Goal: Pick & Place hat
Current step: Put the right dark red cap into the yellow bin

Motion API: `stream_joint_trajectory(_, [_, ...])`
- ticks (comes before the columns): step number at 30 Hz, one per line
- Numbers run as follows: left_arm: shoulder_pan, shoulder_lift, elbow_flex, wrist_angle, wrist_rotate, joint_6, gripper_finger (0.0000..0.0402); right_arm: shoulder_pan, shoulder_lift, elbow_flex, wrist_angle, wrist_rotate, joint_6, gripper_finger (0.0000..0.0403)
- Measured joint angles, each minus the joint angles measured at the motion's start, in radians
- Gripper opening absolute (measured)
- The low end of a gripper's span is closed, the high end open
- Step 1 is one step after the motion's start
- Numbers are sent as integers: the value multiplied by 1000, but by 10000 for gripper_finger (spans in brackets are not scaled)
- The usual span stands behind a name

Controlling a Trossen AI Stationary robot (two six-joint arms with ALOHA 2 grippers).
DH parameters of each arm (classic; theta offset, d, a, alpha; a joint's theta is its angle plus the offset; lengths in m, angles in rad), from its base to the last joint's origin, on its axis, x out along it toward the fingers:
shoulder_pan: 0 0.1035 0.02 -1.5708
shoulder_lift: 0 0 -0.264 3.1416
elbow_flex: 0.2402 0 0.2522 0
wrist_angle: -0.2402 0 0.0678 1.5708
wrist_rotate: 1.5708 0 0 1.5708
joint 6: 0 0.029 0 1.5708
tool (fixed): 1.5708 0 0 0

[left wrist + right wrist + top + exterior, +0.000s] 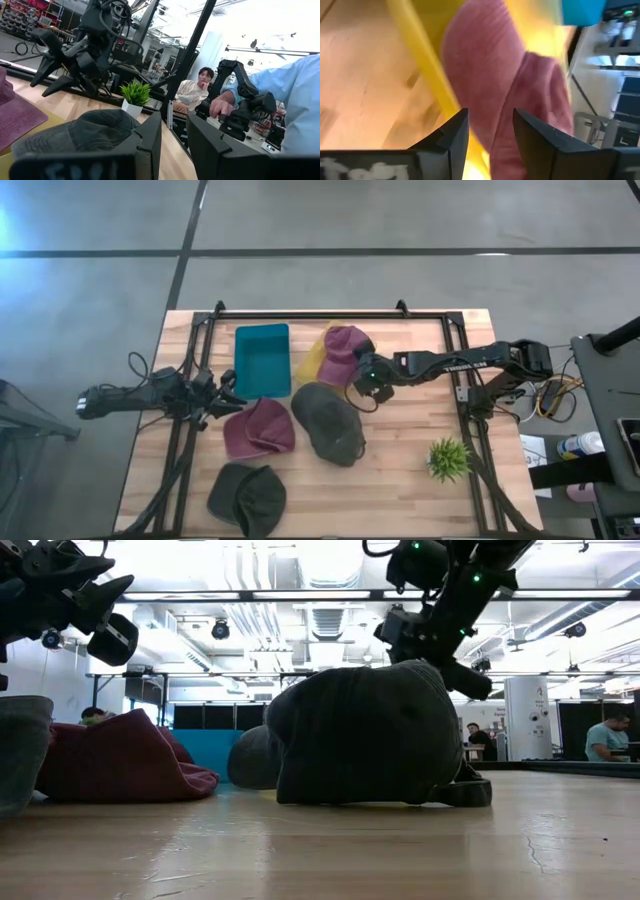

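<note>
A small green potted plant (448, 459) stands near the wooden table's (400, 500) right edge, while people (196, 90) sit in the room beyond it.

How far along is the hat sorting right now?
Done: one maroon hat lies in the yellow tray. In hand: nothing; the right gripper hovers beside that tray, jaws open and empty. Left: the teal tray holds nothing, and another maroon hat and two dark hats lie on the table. The left gripper waits near the teal tray.
</note>
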State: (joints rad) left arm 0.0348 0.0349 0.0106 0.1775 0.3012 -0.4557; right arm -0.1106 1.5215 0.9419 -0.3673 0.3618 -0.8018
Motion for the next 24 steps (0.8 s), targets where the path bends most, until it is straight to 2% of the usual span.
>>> stream_joint_trajectory(6, [0,0,0,1,0,0,85,-5,73,4,11,-30,67,148])
stream_joint_trajectory(10, [0,0,0,1,0,0,85,14,141,58,-24,-74,303,148])
stream_joint_trajectory(12, [0,0,0,2,0,0,85,15,164,102,-78,-153,452,148])
stream_joint_trajectory(16, [0,0,0,2,0,0,85,11,200,187,-139,-409,651,148])
stream_joint_trajectory(18, [0,0,0,2,0,0,85,13,218,219,-158,-461,702,148])
stream_joint_trajectory(24, [0,1,0,2,0,0,85,10,183,282,-189,-416,751,148])
